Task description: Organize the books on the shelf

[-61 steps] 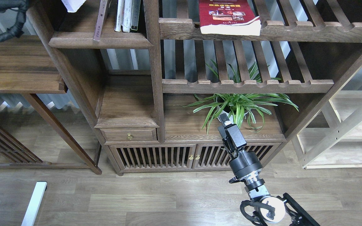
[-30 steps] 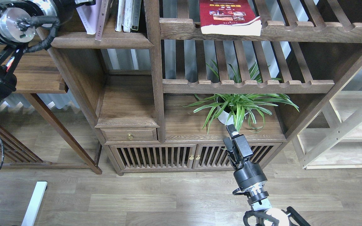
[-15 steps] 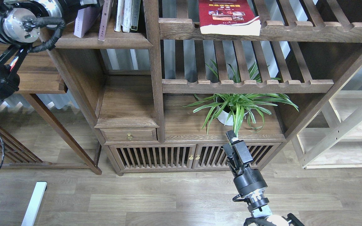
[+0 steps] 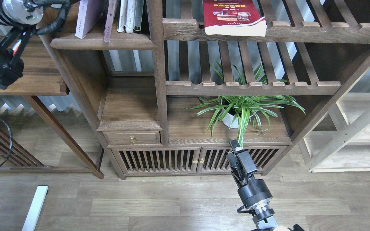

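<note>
Since earlier frame, pale book [image 4: 87,17] tipped upright onto shelf [image 4: 103,41], beside maroon book [image 4: 110,22]. Left gripper out of frame. Right gripper [image 4: 235,148] retreated; jaw gap indiscernible. Red book [image 4: 233,17] lay flat up-right of shelf, right arm nearer.

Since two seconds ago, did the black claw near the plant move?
Yes. The right gripper has pulled back down, away from the plant pot, and now sits before the slatted cabinet doors.

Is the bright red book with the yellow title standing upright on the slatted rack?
No, the bright red book lies flat on the slatted rack, cover up, with its white page edge facing forward.
</note>
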`<state>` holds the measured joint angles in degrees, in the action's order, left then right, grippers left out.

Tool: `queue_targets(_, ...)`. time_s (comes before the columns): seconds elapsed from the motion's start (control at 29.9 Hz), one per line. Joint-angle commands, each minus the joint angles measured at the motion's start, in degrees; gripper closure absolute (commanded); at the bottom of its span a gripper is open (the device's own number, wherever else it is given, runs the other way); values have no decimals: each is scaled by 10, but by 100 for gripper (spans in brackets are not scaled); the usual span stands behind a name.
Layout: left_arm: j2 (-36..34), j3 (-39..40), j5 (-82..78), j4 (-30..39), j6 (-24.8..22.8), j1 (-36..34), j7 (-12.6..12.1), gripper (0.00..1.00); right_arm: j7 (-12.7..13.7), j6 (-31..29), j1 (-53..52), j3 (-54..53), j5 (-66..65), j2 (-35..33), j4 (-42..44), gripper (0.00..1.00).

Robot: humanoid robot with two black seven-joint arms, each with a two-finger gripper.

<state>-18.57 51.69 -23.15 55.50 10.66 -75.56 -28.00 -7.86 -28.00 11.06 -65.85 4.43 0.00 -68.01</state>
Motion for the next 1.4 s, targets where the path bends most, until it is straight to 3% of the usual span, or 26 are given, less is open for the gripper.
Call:
queue_targets(0.0, -1, 3, 0, 0, 0, -1, 0, 33, 2, 0, -1, 0, 0, 0, 1, 1)
queue_targets(0.77, 7, 81, 6, 17, -3, -12, 0, 20, 2, 0, 0, 9, -3, 0, 1, 1)
queue_targets(0.9, 4, 98, 6, 49, -2, -12, 0, 17, 2, 0, 1, 9, -3, 0, 1, 1)
queue_targets(1.04, -3, 102, 6, 60, 1, -7, 0, 3, 2, 0, 5, 9, -2, 0, 1, 1)
queue_targets(1.37, -27, 168, 47, 157, 12, 44, 0, 1, 2, 0, -21, 5, -3, 0, -11, 2)
